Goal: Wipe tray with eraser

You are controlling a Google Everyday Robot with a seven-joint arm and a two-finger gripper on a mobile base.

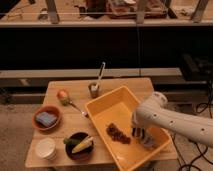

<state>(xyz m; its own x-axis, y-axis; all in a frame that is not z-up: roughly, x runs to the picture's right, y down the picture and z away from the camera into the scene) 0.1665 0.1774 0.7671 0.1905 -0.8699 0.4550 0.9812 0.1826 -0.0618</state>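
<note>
The robot has 1 smooth white arm [176,121], fat and round like a tube. Its gripper [141,136] is darker, grey and black, low inside the tray [102,110].

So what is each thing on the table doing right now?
tray: flat on table, dark grapes inside.
grapes: in a bunch mid-tray.
gripper: down inside the tray, right of the grapes.
orange bowl: upright, holds blue sponge.
dark bowl: upright, holds corn.
cup: upright, utensil standing in it.
white cup: upright.
</note>
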